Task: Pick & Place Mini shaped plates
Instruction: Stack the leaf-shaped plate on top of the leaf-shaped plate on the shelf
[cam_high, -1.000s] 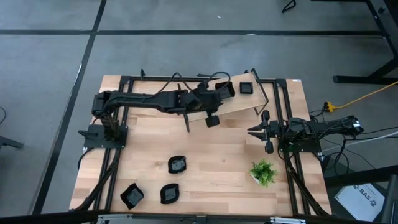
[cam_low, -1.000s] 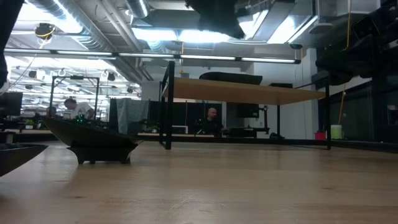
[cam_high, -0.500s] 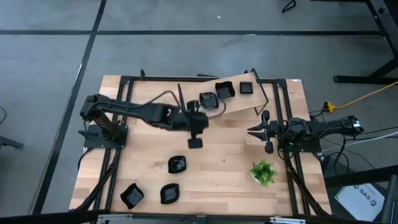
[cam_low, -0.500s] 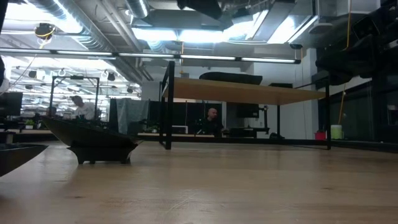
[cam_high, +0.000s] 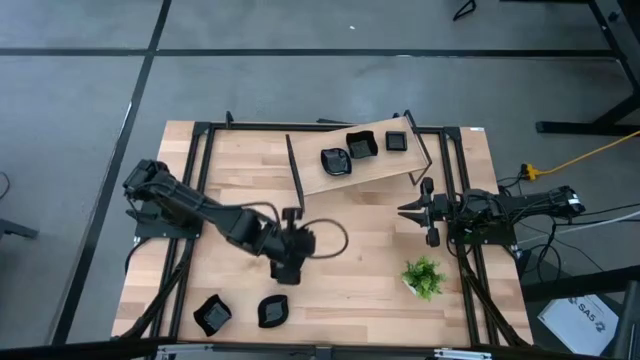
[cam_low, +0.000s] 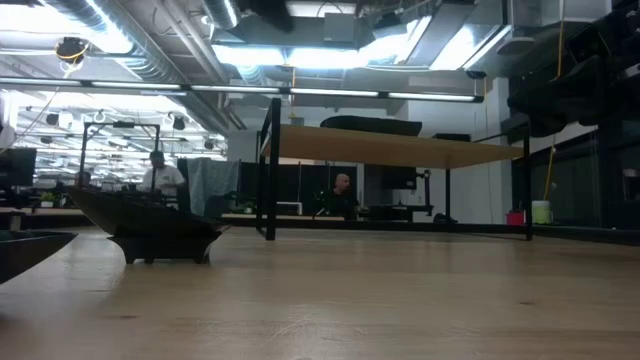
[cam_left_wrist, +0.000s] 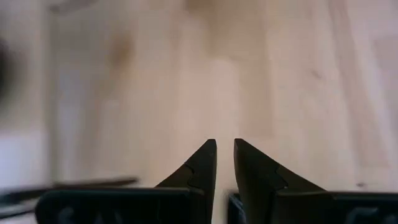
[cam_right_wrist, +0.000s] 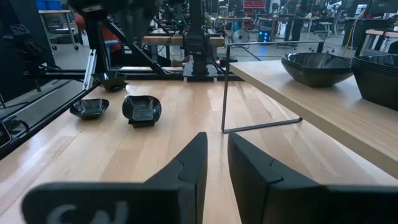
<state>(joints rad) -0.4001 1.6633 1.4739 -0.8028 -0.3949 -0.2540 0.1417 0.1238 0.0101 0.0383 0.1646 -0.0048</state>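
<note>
Three black mini shaped plates (cam_high: 335, 162) (cam_high: 361, 146) (cam_high: 397, 141) rest on a raised wooden shelf (cam_high: 385, 170) at the far side. Two more (cam_high: 212, 315) (cam_high: 272, 310) lie near the table's front edge. A third table plate (cam_right_wrist: 142, 109) shows in the right wrist view; from above, my left gripper (cam_high: 284, 268) covers it. That gripper (cam_left_wrist: 224, 144) hovers over bare wood, its fingers a narrow gap apart with nothing between them. My right gripper (cam_high: 424, 212) waits at the right, fingers (cam_right_wrist: 214, 140) also slightly apart and empty.
A small green potted plant (cam_high: 423, 277) stands at the near right. The shelf stands on thin wire legs (cam_right_wrist: 225, 87). Black rails (cam_high: 195, 170) run along the table's left and right sides. Bare wood lies in the middle between the shelf and the plant.
My left gripper has swung from the shelf at the far side toward the table's near edge and left, sinking a little and tipping further down, and now hangs over the table plate. The shelf's left plate, covered by the arm before, now shows.
</note>
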